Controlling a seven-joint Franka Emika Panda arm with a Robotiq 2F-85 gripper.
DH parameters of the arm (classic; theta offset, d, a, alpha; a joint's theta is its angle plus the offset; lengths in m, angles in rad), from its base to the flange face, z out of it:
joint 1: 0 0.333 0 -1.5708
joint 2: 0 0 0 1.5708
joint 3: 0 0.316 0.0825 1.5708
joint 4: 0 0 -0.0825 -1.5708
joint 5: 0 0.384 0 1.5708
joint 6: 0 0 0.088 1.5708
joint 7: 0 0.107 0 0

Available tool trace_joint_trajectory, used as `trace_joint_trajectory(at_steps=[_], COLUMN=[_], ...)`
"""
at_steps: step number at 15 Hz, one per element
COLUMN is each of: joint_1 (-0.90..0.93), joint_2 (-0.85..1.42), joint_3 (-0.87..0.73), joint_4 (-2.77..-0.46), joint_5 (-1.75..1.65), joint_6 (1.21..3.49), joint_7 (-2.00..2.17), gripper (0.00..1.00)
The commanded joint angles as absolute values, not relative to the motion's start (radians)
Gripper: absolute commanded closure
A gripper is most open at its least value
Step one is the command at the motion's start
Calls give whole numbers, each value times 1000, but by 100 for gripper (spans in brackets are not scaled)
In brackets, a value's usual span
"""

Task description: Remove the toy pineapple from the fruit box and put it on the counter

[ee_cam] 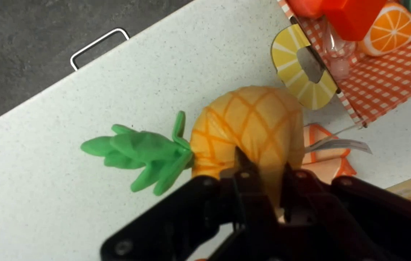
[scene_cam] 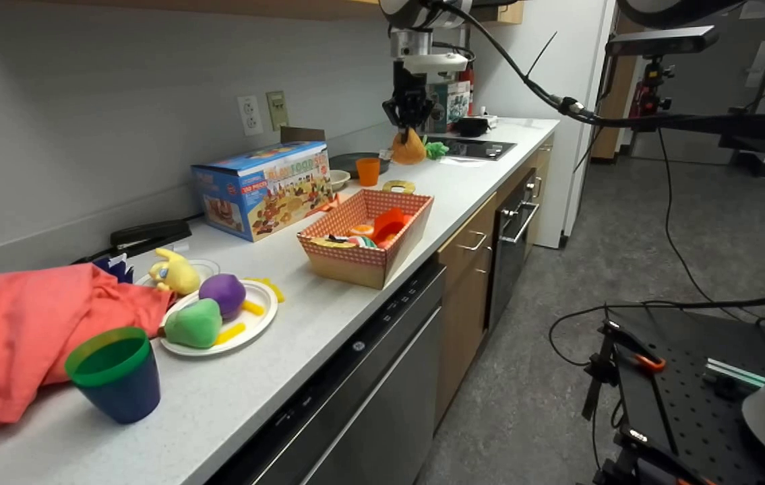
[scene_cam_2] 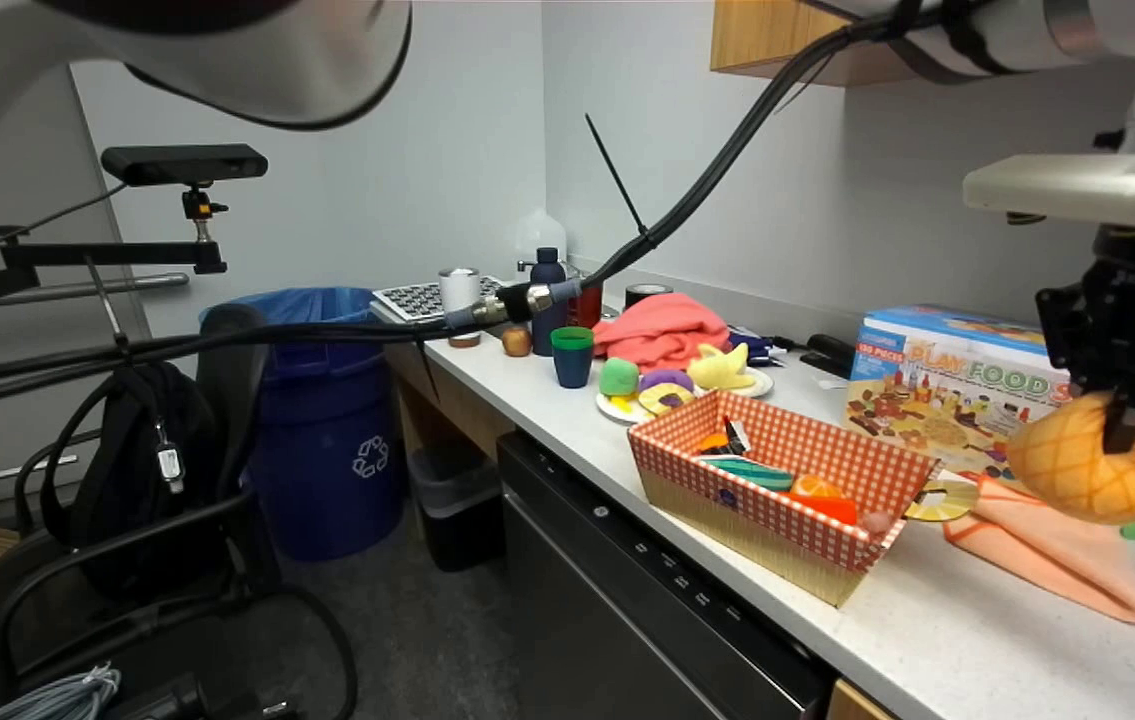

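Note:
The toy pineapple is orange-yellow and plump with a green leafy top. It shows in both exterior views (scene_cam: 410,149) (scene_cam_2: 1067,470) and large in the wrist view (ee_cam: 248,119). My gripper (ee_cam: 263,159) is shut on its body, which is pinched between the fingers; the gripper also shows in both exterior views (scene_cam: 406,131) (scene_cam_2: 1122,425). The pineapple hangs outside the fruit box, over the counter (scene_cam: 274,367), leaves pointing away from the box. The fruit box (scene_cam: 345,266) (scene_cam_2: 747,540) has red-checked sides and holds several toy foods. Any gap under the pineapple is hard to judge.
A blue printed cardboard box (scene_cam: 288,192) stands against the wall side. An orange cup (scene_cam: 368,172) and a dark pan (scene_cam: 345,162) stand behind the fruit box. A peach-coloured cloth (scene_cam_2: 1047,550) lies beside it. A plate (scene_cam: 264,327) holds green and purple toy fruits.

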State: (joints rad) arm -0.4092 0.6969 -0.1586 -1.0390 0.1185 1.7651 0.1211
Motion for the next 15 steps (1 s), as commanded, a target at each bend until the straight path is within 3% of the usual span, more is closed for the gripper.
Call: trace_joint_trajectory(at_steps=[1,15], joint_1=[-430,-464], joint_2=[830,999], joint_3=[-161,-140], joint_4=[-901,-747], joint_5=[173,166], joint_6=[1738,1760], joint_7=[222,325], gripper=[96,96])
